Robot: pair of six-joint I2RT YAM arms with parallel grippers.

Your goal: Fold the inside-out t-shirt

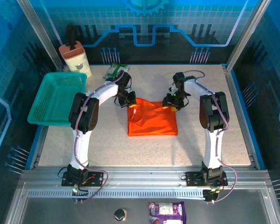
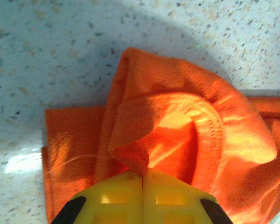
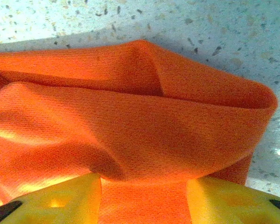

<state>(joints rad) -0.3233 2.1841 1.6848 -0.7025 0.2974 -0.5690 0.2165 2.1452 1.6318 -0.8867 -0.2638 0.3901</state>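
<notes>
Pinching t-shirt [image 1: 152, 120] cloth by collar: left fingers [image 2: 143, 176] fully closed; right fingers [image 1: 171, 104] half-spread, clamping nothing, over the cloth.

My left arm [image 1: 84, 112] reaches forward and bends in to the right at the elbow. Its wrist points down. The left gripper [image 2: 143, 173] has its yellow fingers [image 2: 126, 186] pressed tight together, with a bit of the inside-out t-shirt [image 2: 177, 121] pinched in the crack. My right arm [image 1: 213, 112] bends in to the left. The right gripper [image 3: 143, 186] has its fingers apart, with nothing squeezed between them.
</notes>
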